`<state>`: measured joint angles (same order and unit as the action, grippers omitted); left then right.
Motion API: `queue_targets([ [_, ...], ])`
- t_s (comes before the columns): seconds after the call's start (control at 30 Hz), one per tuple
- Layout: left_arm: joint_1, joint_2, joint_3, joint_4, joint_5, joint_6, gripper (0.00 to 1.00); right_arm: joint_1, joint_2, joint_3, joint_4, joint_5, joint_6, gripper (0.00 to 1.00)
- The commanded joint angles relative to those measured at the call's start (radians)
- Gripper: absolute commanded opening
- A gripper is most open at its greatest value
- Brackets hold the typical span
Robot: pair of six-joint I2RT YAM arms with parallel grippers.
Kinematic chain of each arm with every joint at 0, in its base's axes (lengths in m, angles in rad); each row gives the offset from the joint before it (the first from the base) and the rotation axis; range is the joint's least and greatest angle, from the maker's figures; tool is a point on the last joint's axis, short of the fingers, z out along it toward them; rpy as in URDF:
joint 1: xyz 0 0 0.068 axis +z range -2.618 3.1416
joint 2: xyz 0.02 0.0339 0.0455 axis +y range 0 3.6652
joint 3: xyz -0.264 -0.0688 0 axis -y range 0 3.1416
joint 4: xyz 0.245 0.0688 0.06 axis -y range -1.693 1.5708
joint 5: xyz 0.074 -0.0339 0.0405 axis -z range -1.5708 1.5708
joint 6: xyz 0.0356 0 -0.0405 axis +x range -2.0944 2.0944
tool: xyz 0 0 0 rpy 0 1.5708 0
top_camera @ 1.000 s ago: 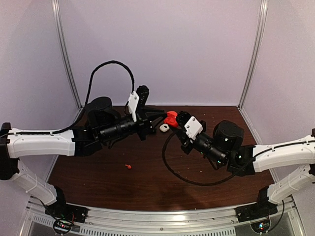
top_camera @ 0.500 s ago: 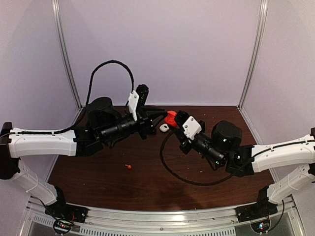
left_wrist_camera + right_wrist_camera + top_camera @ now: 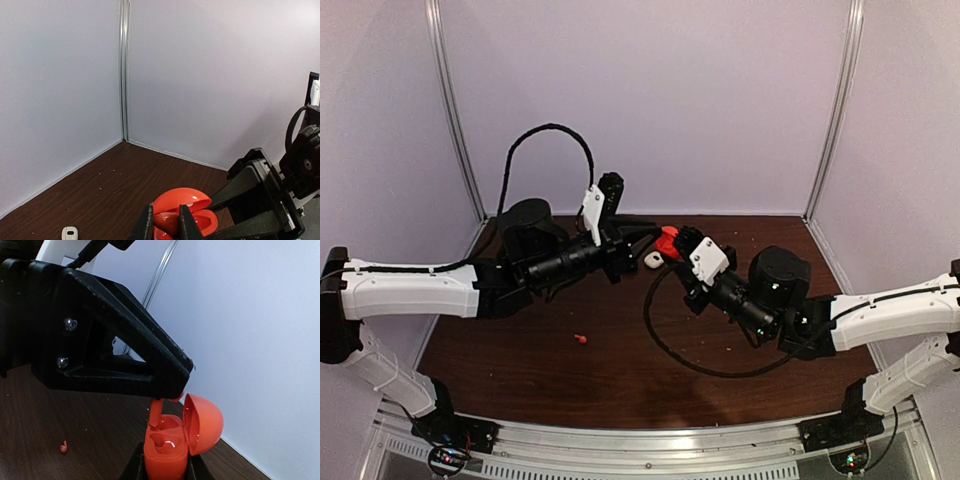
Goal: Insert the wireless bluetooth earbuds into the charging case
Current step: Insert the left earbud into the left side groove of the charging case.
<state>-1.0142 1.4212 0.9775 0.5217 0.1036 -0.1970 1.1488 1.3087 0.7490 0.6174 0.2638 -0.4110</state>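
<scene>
With the right end effector [image 3: 165,471] clamped on the open case [image 3: 202,422], we should ease the earbud [image 3: 156,414] pinched in the left end effector [image 3: 165,223] straight down into its socket

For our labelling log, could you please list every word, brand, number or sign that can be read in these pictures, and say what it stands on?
No text can be read.
Red case and red earbud: plain, no lettering.
White case: one small dark mark, too small to read as a sign.
Nothing else in any view shows lettering.
</scene>
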Motion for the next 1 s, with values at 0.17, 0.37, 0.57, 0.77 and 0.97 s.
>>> queue_targets([
  [0.17,0.002,0.015,0.024,0.026,0.002,0.002,0.03,0.01,0.009,0.038,0.021,0.007,0.014,0.0],
  [0.37,0.002,0.025,0.018,0.034,0.014,-0.013,0.04,0.011,0.02,0.05,0.033,0.022,0.013,0.0],
  [0.57,0.002,0.026,0.014,0.024,0.012,-0.012,0.03,0.011,0.033,0.06,0.056,0.06,0.01,0.0],
  [0.77,0.002,0.031,0.01,0.005,0.011,-0.012,0.07,0.011,0.043,0.067,0.081,0.085,0.008,0.0],
  [0.97,0.002,0.017,0.015,-0.021,-0.009,0.002,0.16,0.011,0.039,0.059,0.087,0.082,0.008,0.0],
])
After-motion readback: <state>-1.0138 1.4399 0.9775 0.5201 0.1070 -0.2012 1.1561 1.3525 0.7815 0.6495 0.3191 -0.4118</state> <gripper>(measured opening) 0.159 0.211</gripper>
